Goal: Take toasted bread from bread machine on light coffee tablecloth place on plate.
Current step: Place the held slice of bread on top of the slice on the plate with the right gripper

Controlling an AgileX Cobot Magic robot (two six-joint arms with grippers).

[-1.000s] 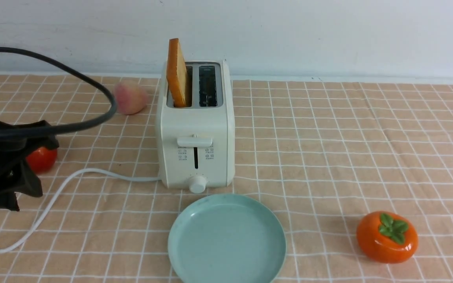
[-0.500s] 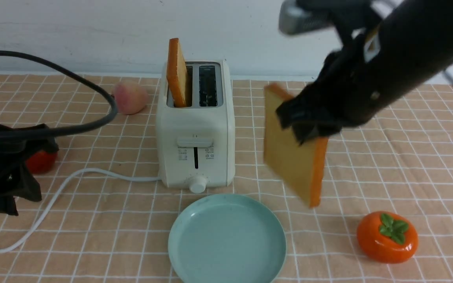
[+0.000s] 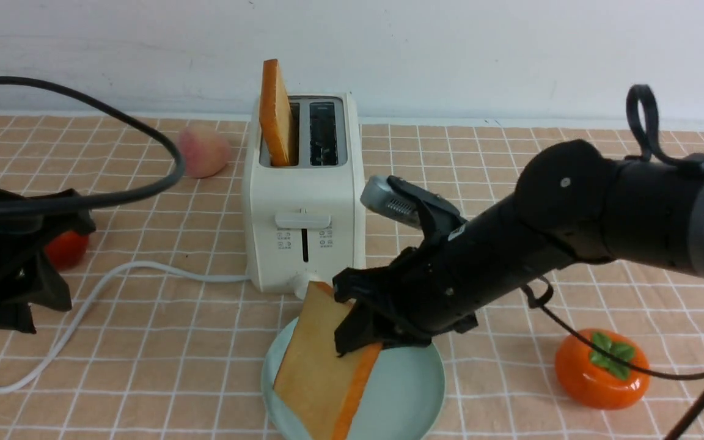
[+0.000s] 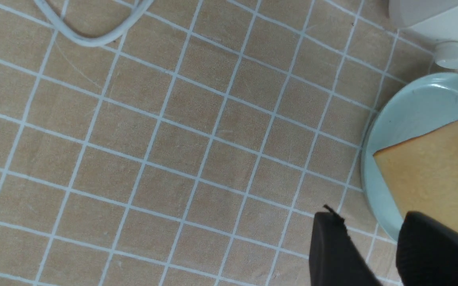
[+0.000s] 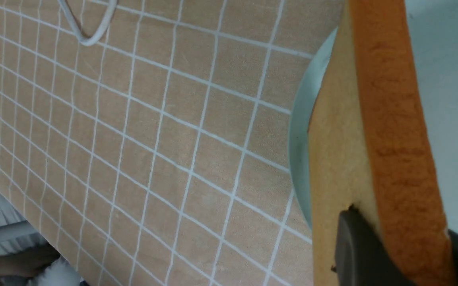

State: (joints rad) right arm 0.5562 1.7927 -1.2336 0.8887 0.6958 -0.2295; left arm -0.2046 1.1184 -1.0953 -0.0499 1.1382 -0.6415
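While partly behind right gripper (image 3: 358,324), toast (image 3: 315,366) over plate (image 3: 416,391).

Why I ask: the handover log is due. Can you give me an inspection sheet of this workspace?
Surface: tablecloth, gridded, slightly creased.
Job's things: bread machine upright; one toast slice standing in its left slot, right slot empty; held slice tilted over the plate, contact unclear.
Clutter: peach, red fruit, orange persimmon.
Grippers: right gripper shut on held slice; left gripper open, holding nothing.
Cables: white cord trailing across the cloth; black cable arching over the left arm.
Surroundings: white wall; what looks like part of a person and a pole past the table edge.
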